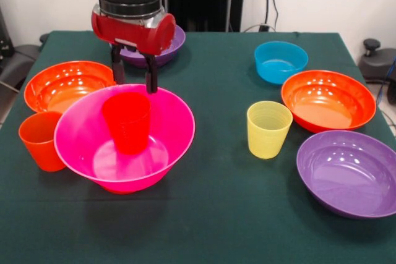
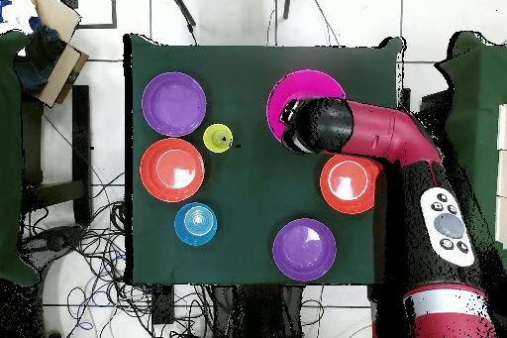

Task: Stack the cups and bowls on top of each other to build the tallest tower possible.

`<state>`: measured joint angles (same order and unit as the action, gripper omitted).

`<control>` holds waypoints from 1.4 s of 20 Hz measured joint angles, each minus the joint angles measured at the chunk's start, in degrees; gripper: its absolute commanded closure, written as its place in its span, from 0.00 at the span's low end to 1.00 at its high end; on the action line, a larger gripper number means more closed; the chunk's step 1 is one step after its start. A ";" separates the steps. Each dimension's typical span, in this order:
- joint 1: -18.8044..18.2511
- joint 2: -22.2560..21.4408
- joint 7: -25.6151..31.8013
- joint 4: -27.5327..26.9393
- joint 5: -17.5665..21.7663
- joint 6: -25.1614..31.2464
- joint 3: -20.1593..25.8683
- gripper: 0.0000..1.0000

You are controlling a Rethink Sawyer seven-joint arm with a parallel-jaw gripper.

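reaches down over the far rim of the pink bowl (image 1: 154, 128), gripper (image 1: 133, 73) with fingers spread apart, empty, just above the red cup (image 1: 127, 122). stands upright inside the pink bowl, that ribbed red cup, at the table's (image 1: 216, 214) front left. sits touching the bowl's left side, an orange cup (image 1: 39, 140); behind it, an orange bowl (image 1: 62, 85). further right: yellow cup (image 1: 268, 129), blue bowl (image 1: 280, 61), another orange bowl (image 1: 328, 99), purple bowl (image 1: 346, 171). behind the gripper, a second purple bowl (image 1: 173, 44).
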<state>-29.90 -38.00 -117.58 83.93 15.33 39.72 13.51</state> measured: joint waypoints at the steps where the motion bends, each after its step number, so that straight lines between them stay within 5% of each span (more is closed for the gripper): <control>1: 0.00 -0.20 0.00 0.00 -0.01 0.26 0.01 0.00; 10: 0.12 -2.30 0.00 0.29 -0.66 1.43 0.72 0.00; 21: 3.34 -10.02 0.00 6.03 -6.86 1.52 0.77 0.00; 28: 10.69 -8.37 -0.96 6.48 -8.53 -4.97 -1.06 0.00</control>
<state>-19.20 -46.37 -118.55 90.41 6.80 34.75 12.45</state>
